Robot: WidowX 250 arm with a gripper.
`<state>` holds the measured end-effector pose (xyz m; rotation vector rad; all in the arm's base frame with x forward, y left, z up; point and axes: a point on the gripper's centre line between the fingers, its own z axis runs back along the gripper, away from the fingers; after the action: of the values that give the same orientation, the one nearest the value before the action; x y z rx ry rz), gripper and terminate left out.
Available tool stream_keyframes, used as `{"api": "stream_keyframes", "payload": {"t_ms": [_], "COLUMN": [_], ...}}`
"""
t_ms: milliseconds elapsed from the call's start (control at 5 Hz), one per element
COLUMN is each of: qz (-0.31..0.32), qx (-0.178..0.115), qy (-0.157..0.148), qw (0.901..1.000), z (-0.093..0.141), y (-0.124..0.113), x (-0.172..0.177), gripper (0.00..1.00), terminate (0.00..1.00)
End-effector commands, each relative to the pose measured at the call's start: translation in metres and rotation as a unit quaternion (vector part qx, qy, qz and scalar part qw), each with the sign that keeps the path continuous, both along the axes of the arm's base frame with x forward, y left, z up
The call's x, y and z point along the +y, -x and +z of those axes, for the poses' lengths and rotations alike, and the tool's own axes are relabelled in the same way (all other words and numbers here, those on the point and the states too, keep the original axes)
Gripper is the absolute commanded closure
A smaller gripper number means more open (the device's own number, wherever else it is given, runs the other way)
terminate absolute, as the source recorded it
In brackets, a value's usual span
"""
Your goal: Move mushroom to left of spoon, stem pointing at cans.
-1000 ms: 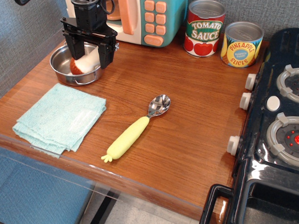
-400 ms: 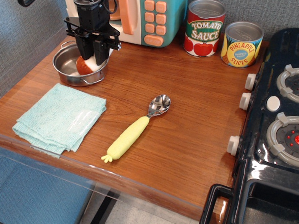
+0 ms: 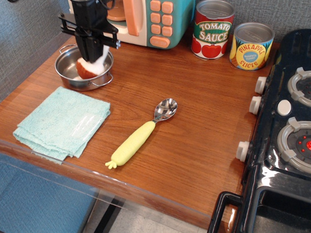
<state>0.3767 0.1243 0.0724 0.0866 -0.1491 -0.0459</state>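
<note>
observation.image view
Gripper: we see the black gripper (image 3: 93,53) at the back left of the table, reaching down over the steel pot (image 3: 71,76); its fingers are drawn together and clamped on the mushroom.
Mushroom: we see the mushroom (image 3: 87,68) held between the fingers, reddish-brown cap down and to the left, cream-white stem up and to the right under the fingers. It sits within the pot's rim; we cannot tell whether it touches the pot's floor.
Steel pot: we see it on the wooden table (image 3: 198,140), just in front of the toy microwave, with small wire handles at its sides.
Spoon: we see the spoon (image 3: 141,133) lying flat near the middle of the table, well apart from the mushroom; its shiny bowl points up and to the right, its yellow-green cob-shaped handle runs down and to the left.
Cans: we see the Tomato Sauce can (image 3: 212,29) and the Pineapple Slices can (image 3: 251,46) upright side by side at the back of the table, against the grey wall.
Cloth: we see a folded light-blue cloth (image 3: 63,122) at the front left, between the pot and the table's edge.
Toy microwave: we see the teal toy microwave (image 3: 151,16) with peach buttons behind the gripper.
Toy stove: we see the black toy stove (image 3: 285,142) along the right side, white knobs facing the table.
</note>
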Motion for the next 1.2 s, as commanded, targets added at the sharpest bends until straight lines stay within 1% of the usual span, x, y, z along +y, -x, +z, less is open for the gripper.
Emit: {"api": "stream_keyframes", "payload": {"t_ms": [0, 200, 400, 600, 800, 1000], "qz": [0.005, -0.033, -0.057, -0.087, -0.133, -0.174], "qx": [-0.062, -0.074, -0.062, -0.044, -0.022, -0.012], "qy": [-0.020, -0.014, 0.010, 0.031, 0.038, 0.032], "qw": [0.9978, 0.9966, 0.9964, 0.9948, 0.9902, 0.9842], "z": [0.058, 0.068, 0.070, 0.061, 0.051, 0.049], "y": [0.026, 0.030, 0.049, 0.068, 0.082, 0.096], "x": [0.005, -0.024, -0.061, -0.097, -0.136, -0.168], "gripper": [1.00, 1.00, 1.00, 1.00, 1.00, 1.00], "terminate": [0.00, 0.00, 0.00, 0.00, 0.00, 0.00]}}
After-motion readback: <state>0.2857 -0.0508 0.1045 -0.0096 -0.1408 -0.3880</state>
